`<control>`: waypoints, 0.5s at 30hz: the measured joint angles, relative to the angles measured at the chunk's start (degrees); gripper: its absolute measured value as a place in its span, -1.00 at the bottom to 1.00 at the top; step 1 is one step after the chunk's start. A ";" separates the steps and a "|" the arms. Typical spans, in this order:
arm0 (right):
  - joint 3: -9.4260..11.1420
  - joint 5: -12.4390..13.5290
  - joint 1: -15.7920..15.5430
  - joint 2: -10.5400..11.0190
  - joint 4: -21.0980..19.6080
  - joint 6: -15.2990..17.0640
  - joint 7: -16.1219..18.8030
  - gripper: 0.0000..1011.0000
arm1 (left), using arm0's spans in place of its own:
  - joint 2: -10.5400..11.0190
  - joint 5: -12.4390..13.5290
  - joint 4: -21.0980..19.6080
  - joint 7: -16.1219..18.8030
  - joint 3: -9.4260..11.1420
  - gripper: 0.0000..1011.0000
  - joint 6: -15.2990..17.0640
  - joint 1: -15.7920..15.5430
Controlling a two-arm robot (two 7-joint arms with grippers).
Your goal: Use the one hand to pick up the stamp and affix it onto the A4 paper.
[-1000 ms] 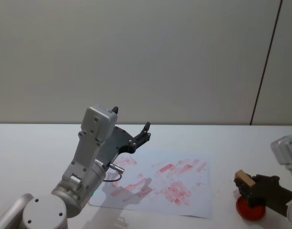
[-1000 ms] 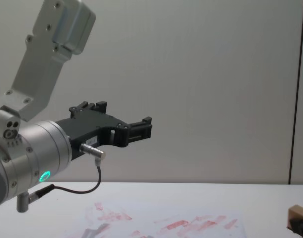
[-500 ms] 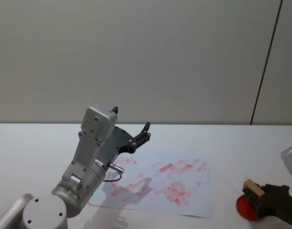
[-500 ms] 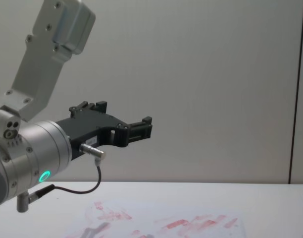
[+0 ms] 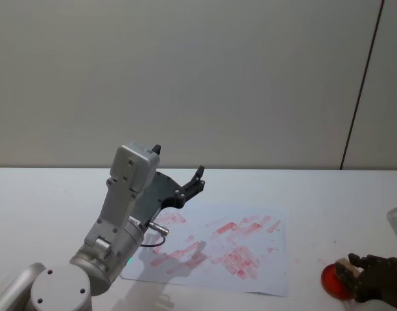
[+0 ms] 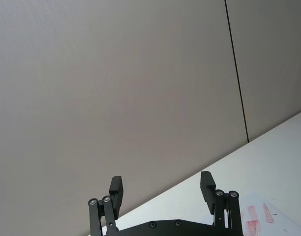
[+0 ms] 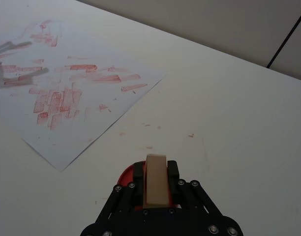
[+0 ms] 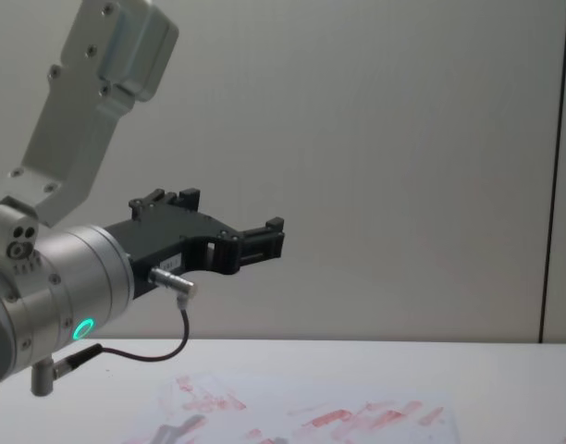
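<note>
Right gripper (image 7: 155, 189), at about four o'clock in the head view, pinches the wooden stamp (image 7: 155, 179) between its fingers, directly over the round red ink pad (image 5: 333, 282) on the white table (image 5: 328, 201), just beside the right edge of the A4 paper (image 5: 215, 249). The sheet, covered with red stamp prints, lies at about six o'clock. Left gripper (image 6: 163, 194), fingers spread and empty, hangs parked above the paper's left part. Likely risks: the narrow stamp could tilt in the pinch during transfer, giving a smeared or partial print; pressing off the sheet's edge would mark the table; the unweighted paper could slide or lift with the inked stamp.
</note>
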 joint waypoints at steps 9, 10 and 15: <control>0.11 0.09 -0.31 0.29 -0.25 0.24 0.13 0.11 | 0.00 0.00 0.00 0.00 0.00 0.98 0.00 0.00; 0.12 0.11 -0.34 0.32 -0.28 0.27 0.15 0.18 | 0.00 0.00 0.00 0.00 0.00 0.98 0.00 0.00; 0.15 0.14 -0.44 0.41 -0.37 0.34 0.17 0.46 | 0.00 0.00 0.00 0.00 0.00 0.98 0.00 0.00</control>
